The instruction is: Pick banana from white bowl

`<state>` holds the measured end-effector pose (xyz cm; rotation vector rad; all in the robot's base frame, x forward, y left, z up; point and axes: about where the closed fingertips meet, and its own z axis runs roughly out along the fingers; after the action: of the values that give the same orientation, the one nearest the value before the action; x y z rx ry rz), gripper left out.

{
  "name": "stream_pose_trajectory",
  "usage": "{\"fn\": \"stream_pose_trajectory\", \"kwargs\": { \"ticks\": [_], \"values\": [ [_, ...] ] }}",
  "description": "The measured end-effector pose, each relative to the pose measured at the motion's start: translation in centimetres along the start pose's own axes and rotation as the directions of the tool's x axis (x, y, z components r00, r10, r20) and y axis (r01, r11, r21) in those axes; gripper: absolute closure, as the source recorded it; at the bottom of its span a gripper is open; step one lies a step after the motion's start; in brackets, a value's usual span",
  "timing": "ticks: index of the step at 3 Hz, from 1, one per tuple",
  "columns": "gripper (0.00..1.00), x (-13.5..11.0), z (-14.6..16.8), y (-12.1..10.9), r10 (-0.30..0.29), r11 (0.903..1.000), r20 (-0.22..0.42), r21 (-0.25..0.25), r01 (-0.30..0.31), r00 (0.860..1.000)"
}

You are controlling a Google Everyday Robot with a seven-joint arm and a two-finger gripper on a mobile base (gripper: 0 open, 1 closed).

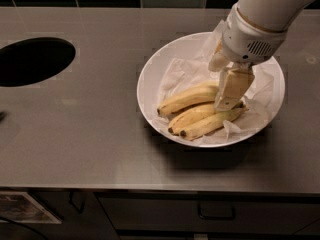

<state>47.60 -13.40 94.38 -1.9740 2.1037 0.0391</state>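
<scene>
A bunch of three yellow bananas [192, 109] lies on crumpled white paper [180, 71] inside the large white bowl [145, 79], which sits right of centre on the grey metal counter. My gripper [225, 101] hangs from the white arm at the upper right. It is low over the bowl, at the right, stem end of the bananas. Its tip overlaps the upper banana and hides part of the stems. I cannot tell whether it touches the fruit.
A dark round hole [32, 61] is cut into the counter at the left. Dark tiles run along the back wall. Below the counter's front edge is a drawer with a handle [216, 215].
</scene>
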Motion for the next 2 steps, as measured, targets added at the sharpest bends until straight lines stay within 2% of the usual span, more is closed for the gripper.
{"fn": "stream_pose_trajectory", "kwargs": {
  "ticks": [1,2],
  "values": [
    [0.39,-0.9,1.5,-0.6,-0.016,0.9994,0.0,-0.03,0.016,1.0],
    [0.38,-1.4,2.7,-1.2,-0.022,0.9985,-0.002,-0.051,0.022,1.0]
  ]
}}
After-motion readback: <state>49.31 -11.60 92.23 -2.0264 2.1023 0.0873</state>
